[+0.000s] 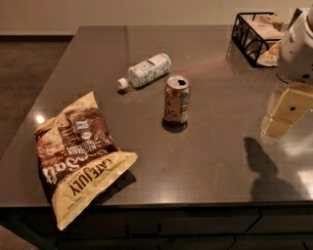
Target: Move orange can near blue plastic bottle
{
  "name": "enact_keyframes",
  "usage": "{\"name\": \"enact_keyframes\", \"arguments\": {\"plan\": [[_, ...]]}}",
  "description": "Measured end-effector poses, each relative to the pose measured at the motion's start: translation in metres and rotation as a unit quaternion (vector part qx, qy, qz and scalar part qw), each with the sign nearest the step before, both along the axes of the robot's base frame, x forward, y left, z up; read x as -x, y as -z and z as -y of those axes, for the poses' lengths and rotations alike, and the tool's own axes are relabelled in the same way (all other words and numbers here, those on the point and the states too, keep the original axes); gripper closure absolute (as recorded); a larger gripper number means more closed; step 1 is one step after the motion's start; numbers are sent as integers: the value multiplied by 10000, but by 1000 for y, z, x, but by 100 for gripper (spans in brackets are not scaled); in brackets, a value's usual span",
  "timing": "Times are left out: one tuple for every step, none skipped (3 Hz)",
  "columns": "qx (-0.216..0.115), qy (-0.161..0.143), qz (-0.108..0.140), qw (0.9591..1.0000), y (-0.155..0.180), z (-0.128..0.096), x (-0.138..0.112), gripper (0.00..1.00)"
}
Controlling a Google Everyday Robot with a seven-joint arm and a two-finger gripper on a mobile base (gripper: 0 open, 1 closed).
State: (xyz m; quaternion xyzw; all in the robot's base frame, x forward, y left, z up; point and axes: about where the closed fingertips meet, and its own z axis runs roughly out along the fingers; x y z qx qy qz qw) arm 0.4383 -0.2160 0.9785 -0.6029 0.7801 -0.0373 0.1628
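Chip bag (80,156) lies flat, front-left of the orange can (176,100). Can stands upright on the counter (205,161). Blue plastic bottle (145,70) lies on its side near the can, behind-left, not touching. Gripper (284,116) is well right of the can and clear of it; can't tell how wide it's set. Wire basket (252,36) sits back-right of the can.

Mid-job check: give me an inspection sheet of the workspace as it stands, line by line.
Surface: dark glossy counter, some light glare.
Job's things: orange can upright near the middle; blue plastic bottle on its side just behind and left of it, close but not touching.
Clutter: chip bag lying at the front left; wire basket at the back right.
Grippers: gripper above the counter's right side, apart from the can.
Cables: nothing seen.
Surroundings: carpet at left, wall behind.
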Motion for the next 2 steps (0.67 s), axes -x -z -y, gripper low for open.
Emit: {"name": "enact_keyframes", "arguments": {"plan": [[0,0,1,10000,0,0,0,0],[-78,35,22,10000,5,-9,-7,0]]}}
